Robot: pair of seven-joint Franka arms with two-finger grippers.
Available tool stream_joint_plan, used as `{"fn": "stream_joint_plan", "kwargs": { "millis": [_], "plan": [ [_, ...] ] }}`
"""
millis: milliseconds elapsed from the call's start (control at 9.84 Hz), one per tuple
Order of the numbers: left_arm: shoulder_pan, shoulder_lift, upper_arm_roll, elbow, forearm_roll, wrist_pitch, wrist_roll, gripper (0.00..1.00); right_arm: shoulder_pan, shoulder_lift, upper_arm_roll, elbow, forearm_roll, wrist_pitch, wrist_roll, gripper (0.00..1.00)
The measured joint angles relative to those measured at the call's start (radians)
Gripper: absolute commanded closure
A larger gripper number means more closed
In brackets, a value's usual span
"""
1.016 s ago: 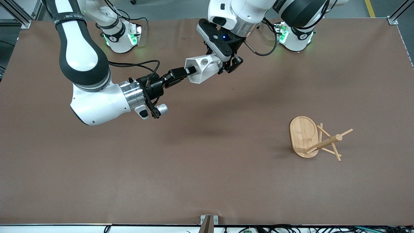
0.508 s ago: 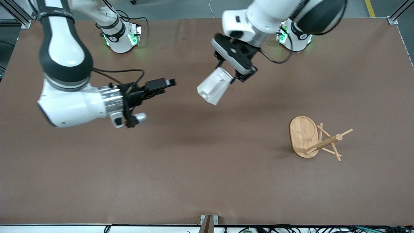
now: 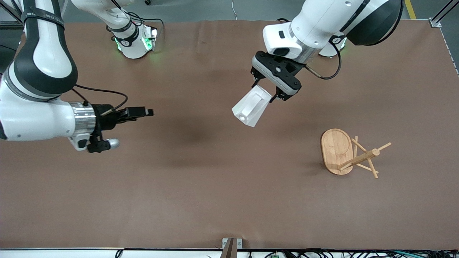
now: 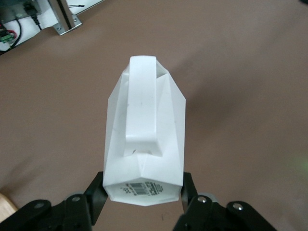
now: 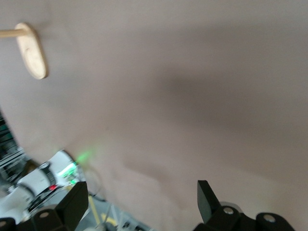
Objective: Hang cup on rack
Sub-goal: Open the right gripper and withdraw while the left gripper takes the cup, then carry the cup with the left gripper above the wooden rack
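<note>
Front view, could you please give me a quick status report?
Left gripper shut on white faceted cup, aloft. Right gripper open, empty, over bare table. Bamboo rack standing upright.

Your left hand hangs over mid-bench, fingers clamped on the cup. Your right hand is angled mostly downward at the right arm's end, fingers spread wide.

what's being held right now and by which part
The left gripper holds the cup by its base end, over the table. The right gripper is open and empty.
</note>
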Motion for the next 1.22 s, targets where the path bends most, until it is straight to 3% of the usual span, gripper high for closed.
{"fn": "stream_joint_plan", "kwargs": {
  "millis": [508,813,1219],
  "plan": [
    [0.051,0.024,0.001,-0.009,0.008,-0.001,-0.182,0.89,-0.023,-0.037,-0.003,0.006,-0.208,0.069,0.000,0.00],
    [0.100,0.024,0.001,-0.013,0.009,-0.036,-0.283,0.89,-0.023,-0.043,-0.007,0.007,-0.238,0.082,0.000,0.00],
    [0.139,0.025,0.001,-0.020,0.056,-0.055,-0.408,0.89,-0.025,-0.044,-0.012,0.014,-0.347,0.119,0.000,0.00]
  ]
}}
